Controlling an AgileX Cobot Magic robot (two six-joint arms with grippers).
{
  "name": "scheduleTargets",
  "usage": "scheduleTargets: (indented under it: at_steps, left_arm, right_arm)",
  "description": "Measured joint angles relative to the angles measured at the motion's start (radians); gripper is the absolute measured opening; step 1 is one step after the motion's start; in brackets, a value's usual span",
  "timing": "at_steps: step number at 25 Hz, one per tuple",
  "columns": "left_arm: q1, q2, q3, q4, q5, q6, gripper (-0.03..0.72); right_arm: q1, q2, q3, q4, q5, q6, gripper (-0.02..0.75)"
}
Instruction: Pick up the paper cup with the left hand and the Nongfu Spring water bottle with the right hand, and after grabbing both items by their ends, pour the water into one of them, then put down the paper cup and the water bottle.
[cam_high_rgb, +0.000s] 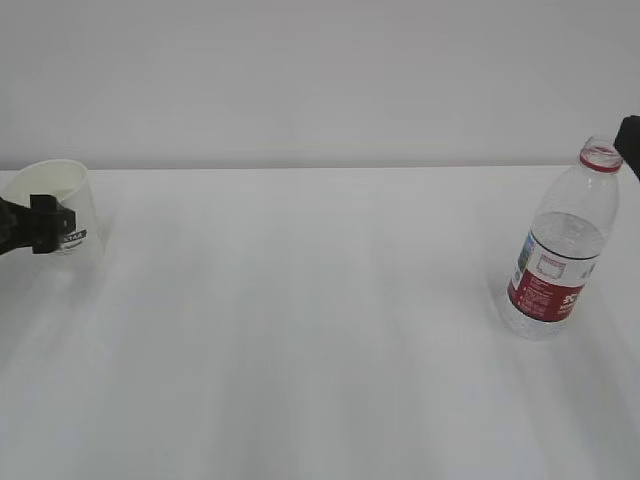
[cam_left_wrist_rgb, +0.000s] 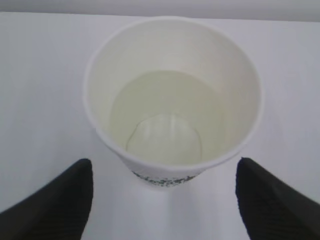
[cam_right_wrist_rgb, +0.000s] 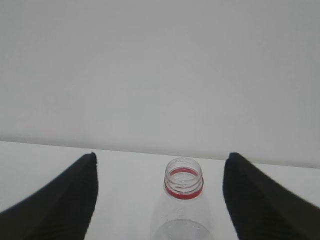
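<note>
- Left wrist view: the left hand (cam_left_wrist_rgb: 162, 200) is spread wide, with the paper cup (cam_left_wrist_rgb: 172, 95) standing ahead of it between the fingertips, untouched; a pale pool of water (cam_left_wrist_rgb: 160, 120) lies inside.
- Right wrist view: the right hand (cam_right_wrist_rgb: 160, 200) is likewise wide, with the Nongfu Spring water bottle (cam_right_wrist_rgb: 183, 200) upright and uncapped just ahead, between its fingers.
- Step, as I judge it: both items look set down (pouring apparently done), so each arm needs only to back straight away.
</note>
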Motion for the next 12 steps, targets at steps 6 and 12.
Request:
scheduleTargets:
  at_steps: [6, 12]
  left_arm:
    - [0.0, -0.056, 0.0, 0.0, 0.078, 0.0, 0.646]
    - [0.0, -0.15, 0.0, 0.0, 0.131, 0.0, 0.636]
  right_arm:
    - [0.0, 0.0, 0.0, 0.0, 0.0, 0.0, 0.587]
    - [0.0, 0.0, 0.0, 0.0, -0.002, 0.0, 0.587]
